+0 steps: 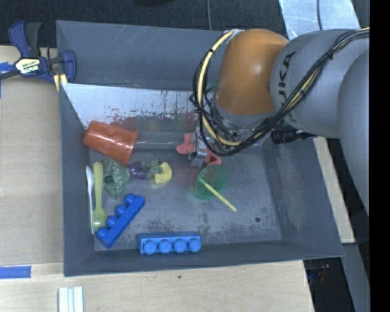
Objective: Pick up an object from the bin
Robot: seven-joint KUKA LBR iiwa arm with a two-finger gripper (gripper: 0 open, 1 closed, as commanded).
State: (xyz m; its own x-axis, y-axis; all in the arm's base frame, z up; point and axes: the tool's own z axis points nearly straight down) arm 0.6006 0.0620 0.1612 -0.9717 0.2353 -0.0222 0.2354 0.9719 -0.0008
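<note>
green translucent cup with yellow straw (pixel 208 186) is seen just beside the claw (pixel 200 153), whose opening cannot be told; the cup could be knocked aside by an off-centre descent.

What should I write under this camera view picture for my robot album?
The robot's tool hangs in the grey bin beside a green cup with a yellow straw.

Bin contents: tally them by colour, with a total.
Blue: 2, slanted brick, level brick
Green: 3, cup, spoon, leafy toy
Orange: 1, tipped cup
Yellow: 2, curled toy, stick
Purple: 1, lump
White: 1, utensil
Total: 10
</note>
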